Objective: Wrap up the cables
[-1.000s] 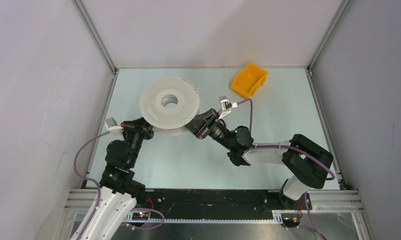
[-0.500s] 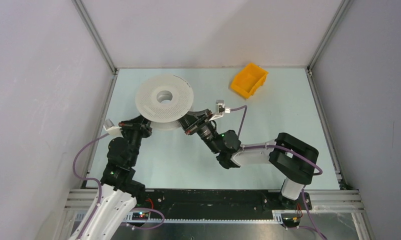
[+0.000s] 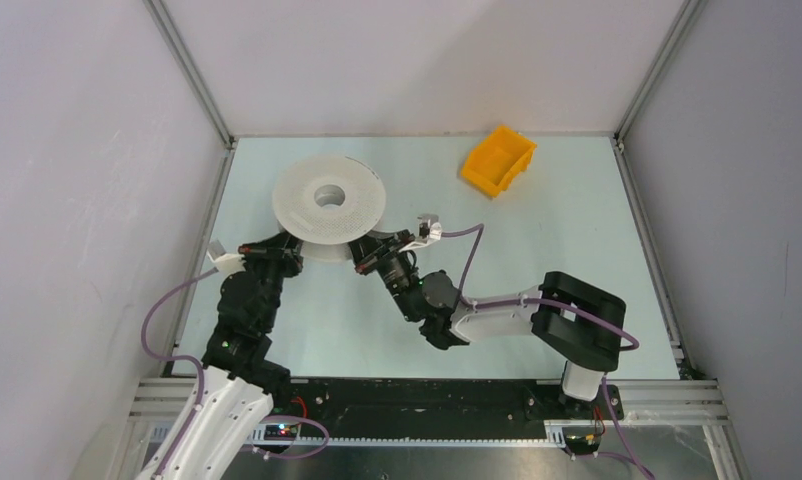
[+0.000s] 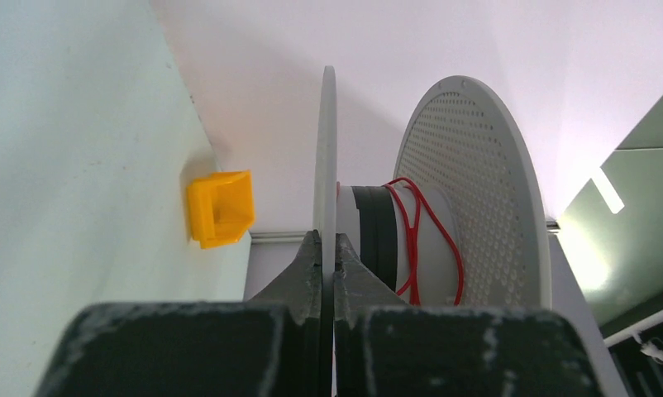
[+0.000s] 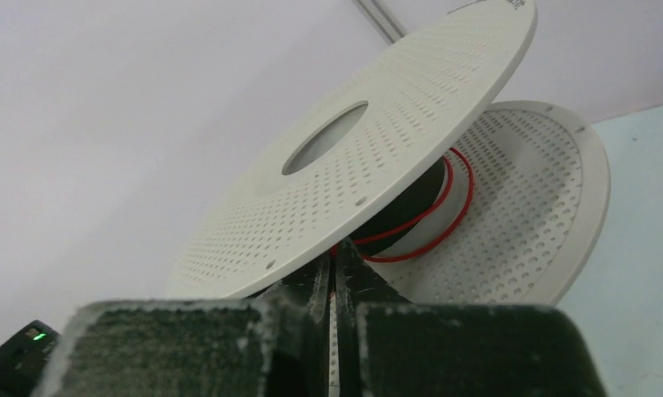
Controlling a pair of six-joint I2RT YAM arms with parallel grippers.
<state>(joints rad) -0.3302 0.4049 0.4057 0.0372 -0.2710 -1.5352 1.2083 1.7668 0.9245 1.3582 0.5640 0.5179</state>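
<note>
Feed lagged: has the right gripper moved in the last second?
Yes. The right gripper slid left along the spool, farther from the orange bin.

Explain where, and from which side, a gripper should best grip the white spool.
Probably pinch a flange of the spool at its thin rim, coming edge-on from the side, as the left gripper does. The discs are too wide to span, and the hub carries the red wire.

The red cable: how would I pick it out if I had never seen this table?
Over the pale table, find the big white spool of two perforated discs, near the back left. Between those discs, around its dark hub, runs the red cable in a few loose loops. It is hair-thin and red, unlike the thick purple hoses nearby.
</note>
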